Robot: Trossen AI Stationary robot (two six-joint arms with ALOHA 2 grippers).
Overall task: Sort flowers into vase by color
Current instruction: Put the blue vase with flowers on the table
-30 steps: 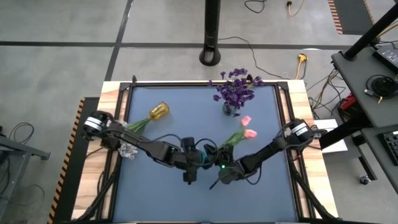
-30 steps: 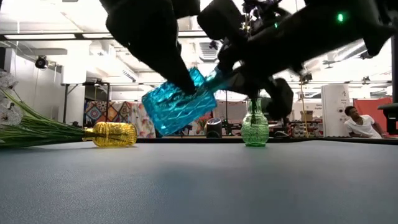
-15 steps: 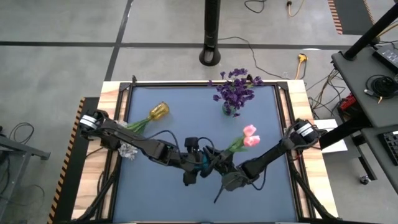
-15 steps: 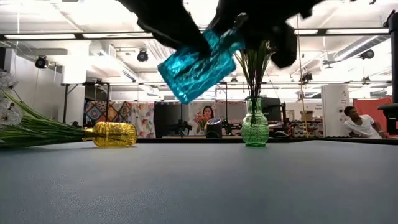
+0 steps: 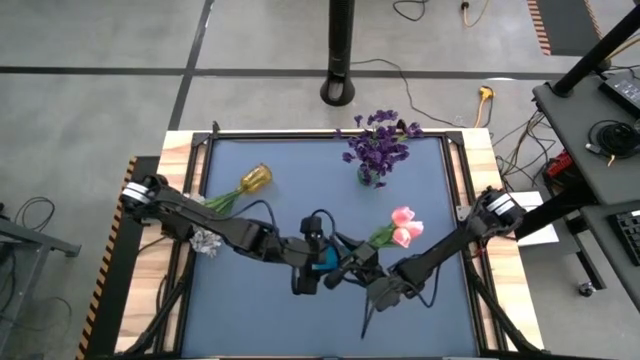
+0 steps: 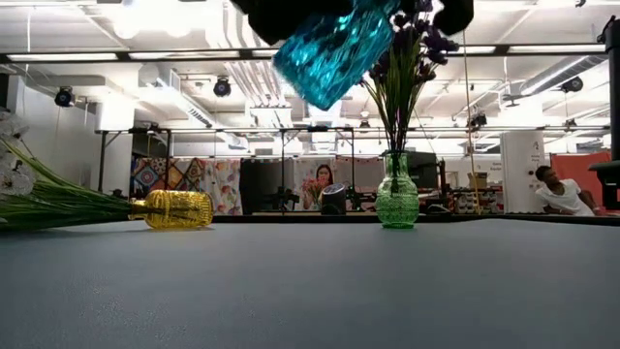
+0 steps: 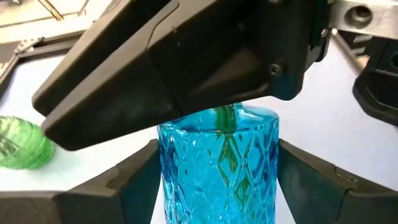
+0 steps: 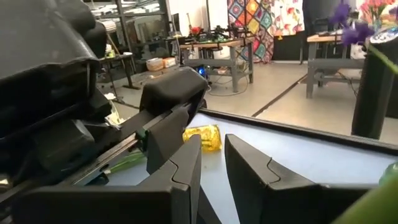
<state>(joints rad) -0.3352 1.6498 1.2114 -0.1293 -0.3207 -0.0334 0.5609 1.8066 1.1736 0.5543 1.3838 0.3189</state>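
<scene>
A blue cut-glass vase [image 6: 334,47] hangs tilted above the table, shut in my left gripper [image 5: 316,264]. Pink tulip buds [image 5: 403,227] on green stems slant into its mouth; a stem [image 7: 225,123] shows inside the glass. My right gripper [image 5: 352,268] is shut on those stems just outside the mouth. A green vase [image 6: 397,201] stands upright at the far side with dark purple blooms [image 5: 378,145]. A yellow vase [image 6: 179,208] lies on its side, white sprigs [image 5: 205,241] trailing from its mouth. My left gripper pinches the blue vase's body [image 7: 217,171] between its two fingers [image 7: 134,180], one on each side wall. The vase is lifted clear and tilted, its mouth toward my right gripper. My right gripper holds the tulip stems [image 5: 368,245] close to the vase mouth, fingers across them. Its own fingers [image 8: 183,174] hide the place of contact. The buds stand out toward the table's right.
The blue mat [image 5: 250,320] is bare along its near edge and its right side. A raised frame [image 5: 455,200] borders the table. Beyond the far edge stand a dark post [image 5: 340,60] and room furniture; a person [image 6: 557,189] sits far off.
Both grippers have risen together and drifted toward the table's right and near edge, carrying the blue vase and tulips. The vase, tilted throughout, has climbed from just above table height to the top of the low view. The tulip buds have shifted nearer and right.
</scene>
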